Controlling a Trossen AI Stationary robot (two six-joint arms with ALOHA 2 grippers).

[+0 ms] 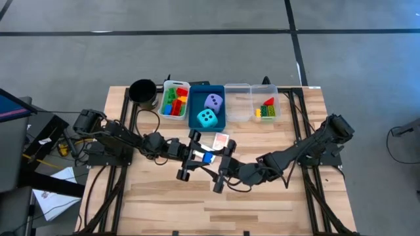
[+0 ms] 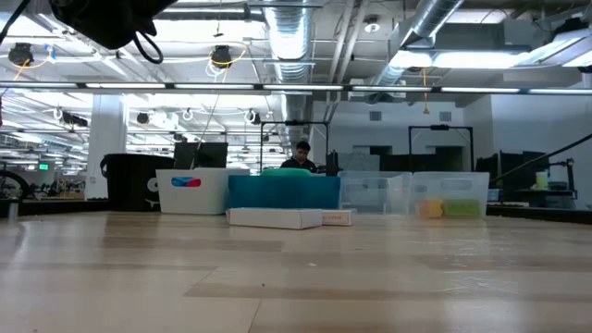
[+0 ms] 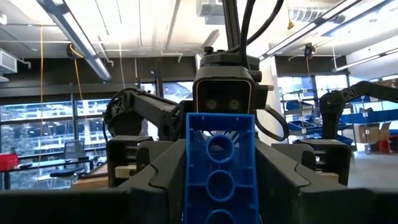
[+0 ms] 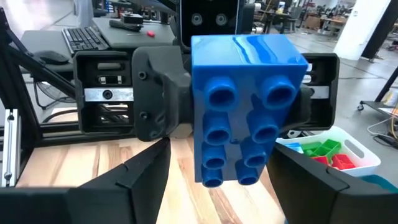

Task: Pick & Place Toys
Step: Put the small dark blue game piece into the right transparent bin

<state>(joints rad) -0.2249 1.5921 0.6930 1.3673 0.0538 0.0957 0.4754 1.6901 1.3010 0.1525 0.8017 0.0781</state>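
Two grippers meet above the middle of the wooden table [image 1: 262,203], facing each other, one blue plastic brick [image 1: 207,158] between them. The left gripper [image 1: 190,157] has its fingers closed part-way on the brick's sides, holding it off the table; the left wrist view shows the hollow underside, the right wrist view the studded face. The right gripper [image 1: 226,165] stands just beside the brick with its fingers spread to either side; whether they touch it cannot be told.

Along the far edge, left to right:
- black cup [image 1: 142,90];
- white tray [image 1: 166,99] of red, green, yellow and blue bricks [image 1: 174,101];
- blue tray [image 1: 194,119] with lavender die [image 1: 213,101] and cyan die [image 1: 207,118];
- two clear trays [image 1: 237,101], the right-hand one holding more bricks [image 1: 266,109].

Two card packs lie in front of the blue tray.
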